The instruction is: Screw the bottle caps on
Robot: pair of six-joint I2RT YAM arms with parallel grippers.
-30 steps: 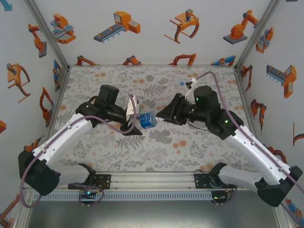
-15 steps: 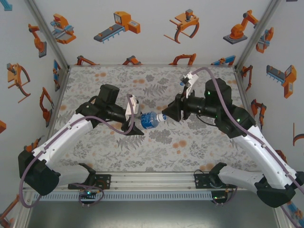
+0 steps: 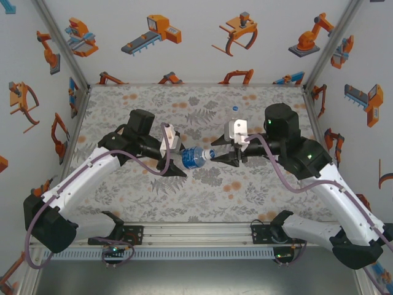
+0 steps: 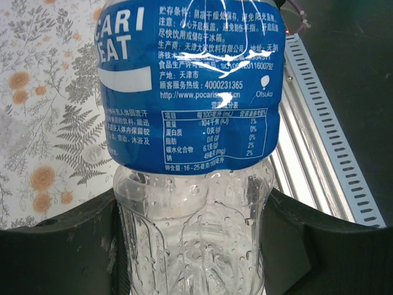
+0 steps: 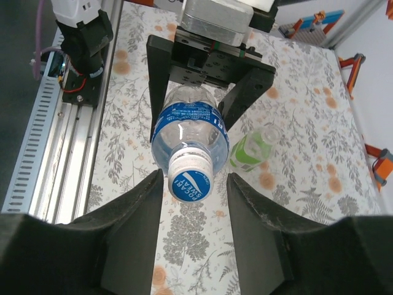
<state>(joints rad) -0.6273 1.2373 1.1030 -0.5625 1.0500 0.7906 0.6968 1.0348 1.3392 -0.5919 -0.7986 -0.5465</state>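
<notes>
My left tool [image 3: 177, 158] grips the bottle [image 3: 191, 157]; my right tool [image 5: 195, 184], spread open, flanks its cap [image 5: 190, 182] at 3 o'clock.

The short clear plastic bottle [image 5: 190, 132] carried a blue label band with white lettering. Its round white plastic screw cap [image 5: 189, 183] had a blue top. The other small plastic bottle [image 5: 250, 152] was green-tinted. The table cloth [image 3: 123, 101] showed grey ferns and orange blooms.
</notes>
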